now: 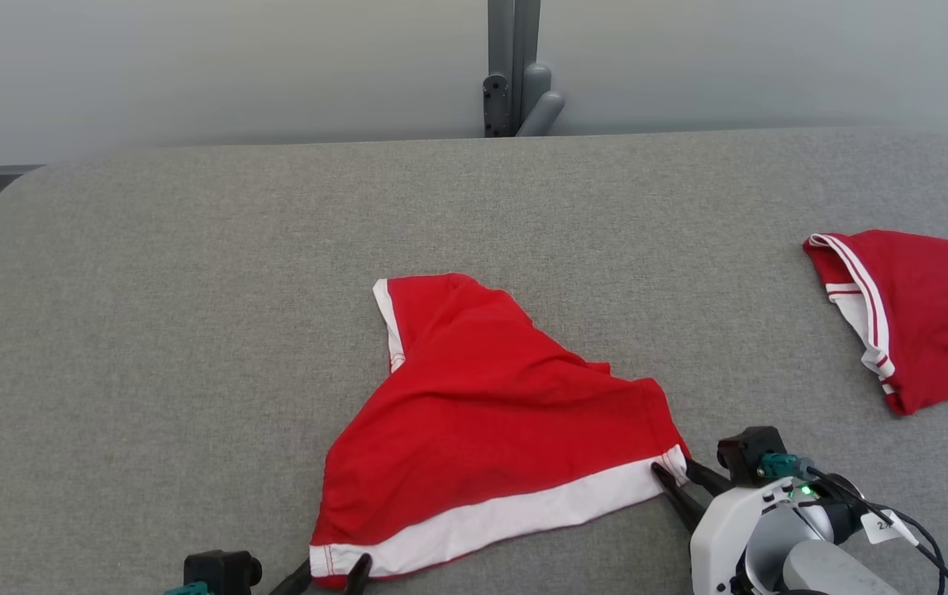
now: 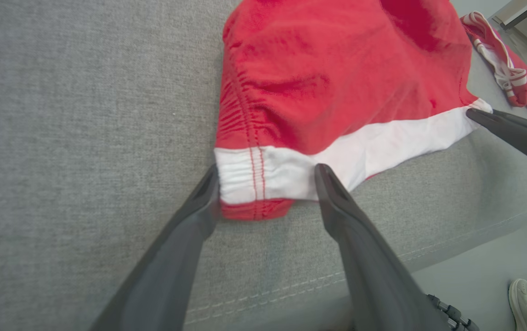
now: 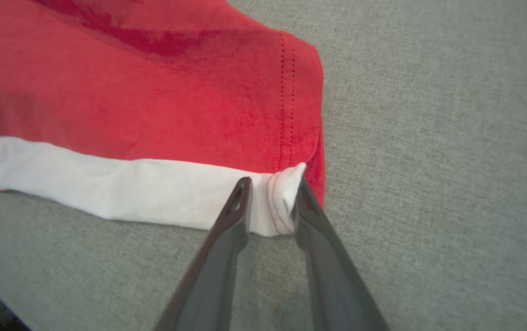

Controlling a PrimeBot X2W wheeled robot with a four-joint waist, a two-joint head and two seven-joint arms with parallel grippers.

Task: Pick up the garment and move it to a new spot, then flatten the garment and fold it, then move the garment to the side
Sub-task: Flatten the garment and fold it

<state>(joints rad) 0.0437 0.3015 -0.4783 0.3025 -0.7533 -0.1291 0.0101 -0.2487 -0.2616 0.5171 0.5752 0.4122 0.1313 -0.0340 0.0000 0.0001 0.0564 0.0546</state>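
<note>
A red garment [image 1: 482, 413] with a white side stripe lies crumpled on the grey padded table [image 1: 192, 330], near its front edge. My left gripper [image 1: 333, 566] is at the stripe's left corner; in the left wrist view it [image 2: 268, 177] stands open, its fingers straddling that corner, which lies flat between them. My right gripper [image 1: 672, 467] is at the stripe's right corner. In the right wrist view it [image 3: 273, 184] is closing on the bunched white corner [image 3: 281, 193] at the side seam.
A second red garment with white stripes [image 1: 912, 314] lies at the table's right edge. A grey post [image 1: 515, 74] stands behind the table's far edge. The table's front edge [image 2: 382, 266] runs just behind my left fingers, and a person's shoe [image 2: 523, 299] is on the floor.
</note>
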